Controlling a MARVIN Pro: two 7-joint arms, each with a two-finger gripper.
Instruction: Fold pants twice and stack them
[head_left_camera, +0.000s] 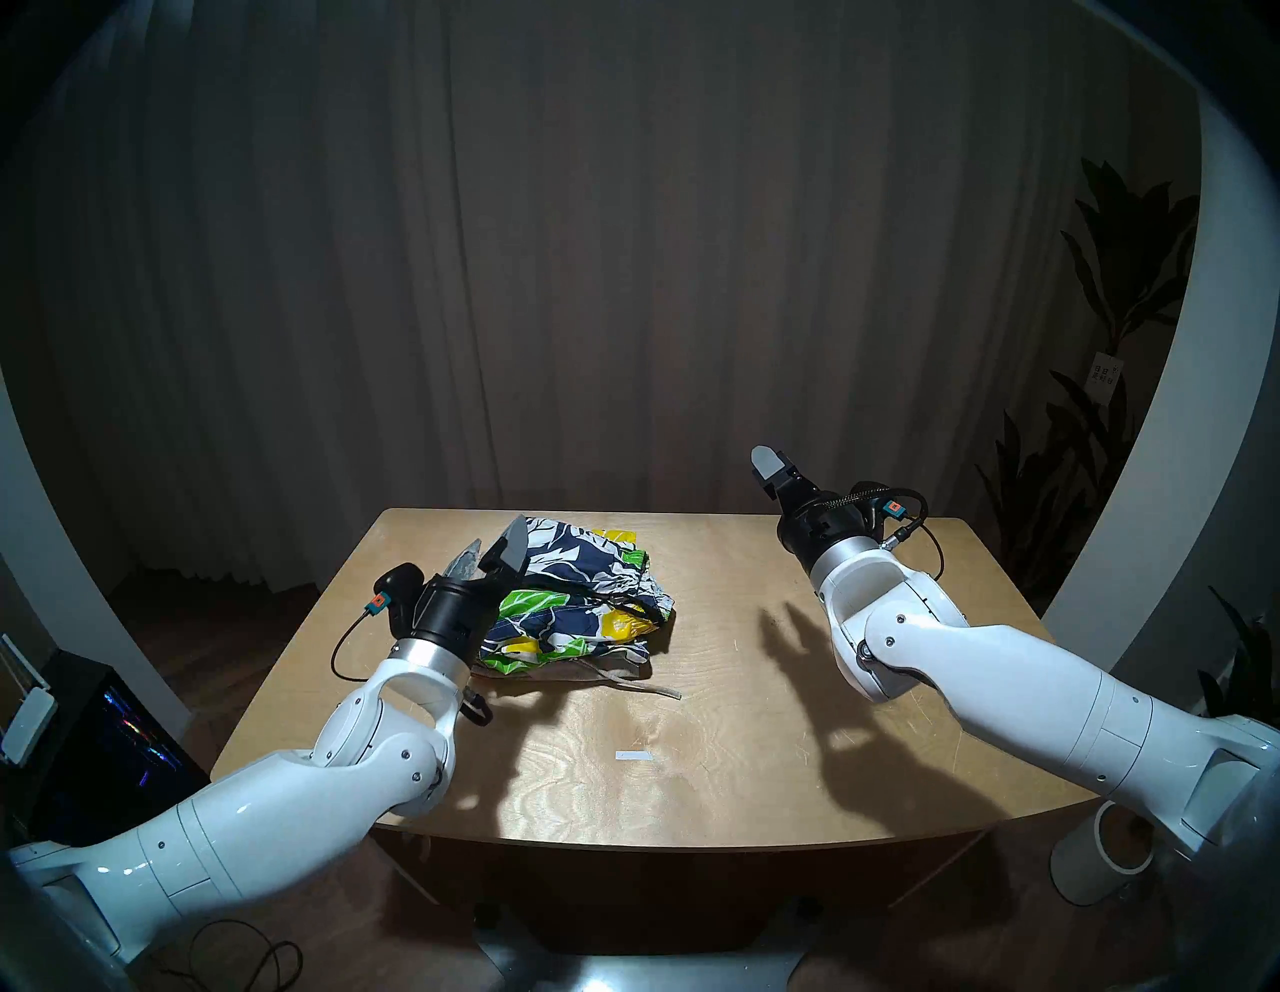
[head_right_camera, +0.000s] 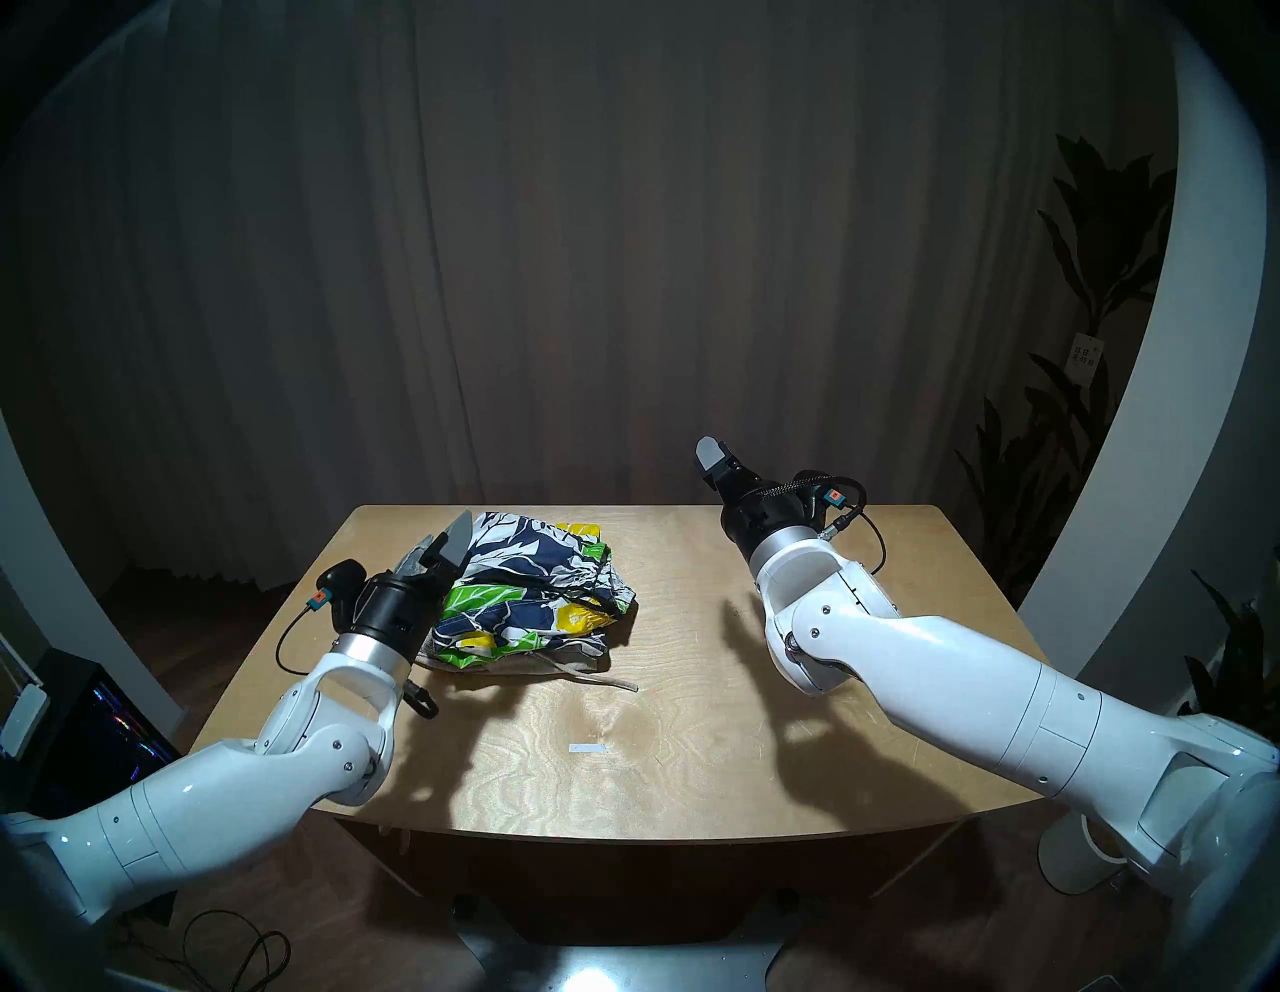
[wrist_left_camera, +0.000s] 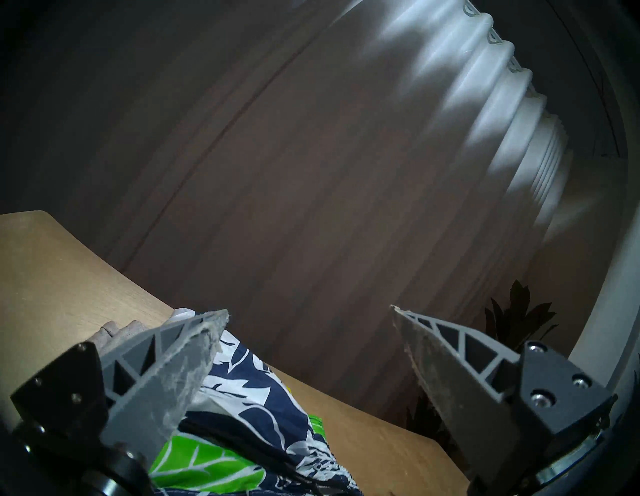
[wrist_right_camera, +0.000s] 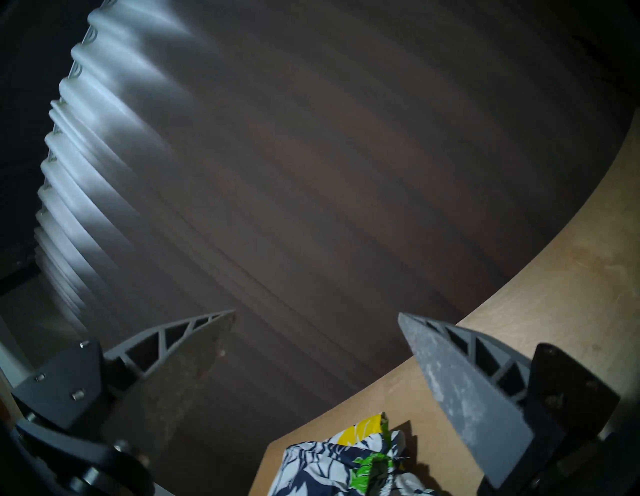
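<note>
Pale wood-grain table (head_left_camera: 727, 693), smooth with a soft sheen. Thin printed cloth floral shorts (head_left_camera: 582, 589), slightly glossy, over matt knit grey-beige pants (head_left_camera: 609, 672). Glossy white plastic arm shells; brushed metal wrist rings. Matt grey plastic fingers (wrist_left_camera: 166, 374), scuffed pads. Dull pleated fabric curtain (head_left_camera: 623, 277).

Folded floral shorts (head_left_camera: 589, 596) (navy, white, green, yellow) lie stacked atop folded grey-beige pants (head_left_camera: 602, 670) on the worktop (head_left_camera: 692, 727).

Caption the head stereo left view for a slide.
Floral shorts stacked on grey-beige pants; both open pincers, left and right, empty above the table.
</note>
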